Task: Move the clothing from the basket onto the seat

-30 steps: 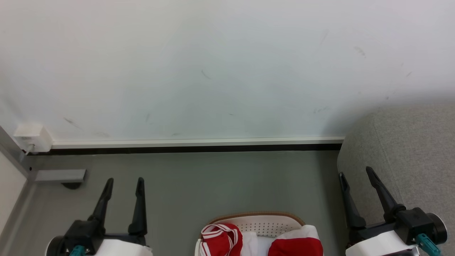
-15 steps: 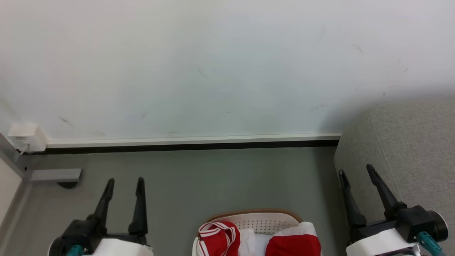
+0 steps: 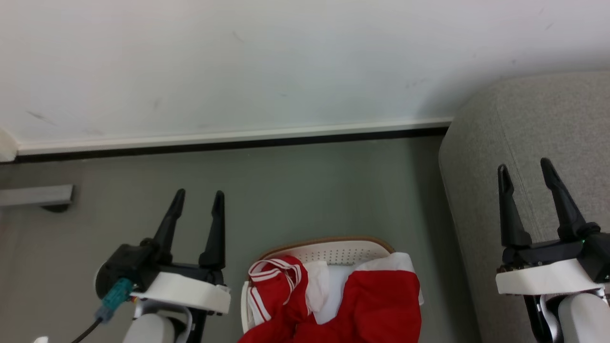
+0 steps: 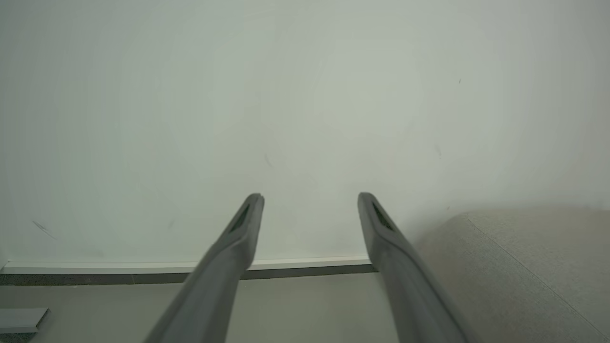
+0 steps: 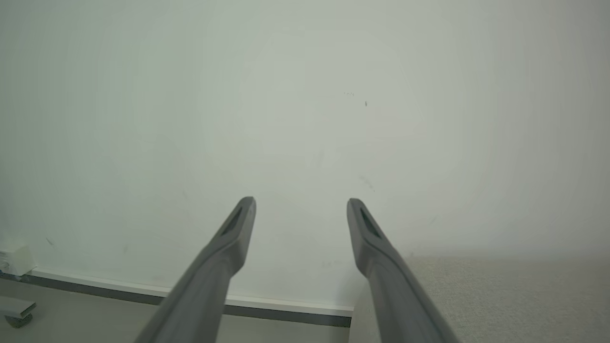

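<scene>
Head view: camera tipped lower than a moment ago, so more clothing (image 3: 376, 305) shows, heaped in basket (image 3: 333, 250); seat (image 3: 538, 119) at right. Left tool (image 3: 199, 192) and right tool (image 3: 523, 164) spread, empty.
Left wrist view: fingers (image 4: 238, 238) apart.
Right wrist view: likewise. Grasp not begun.

Home-like room: grey sofa (image 3: 538, 143), laundry basket (image 3: 333, 250), plain white wall (image 3: 238, 62), grey floor (image 3: 310, 190).

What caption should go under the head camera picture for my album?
Left gripper and right gripper open, red clothing in the basket between them, seat at right.
</scene>
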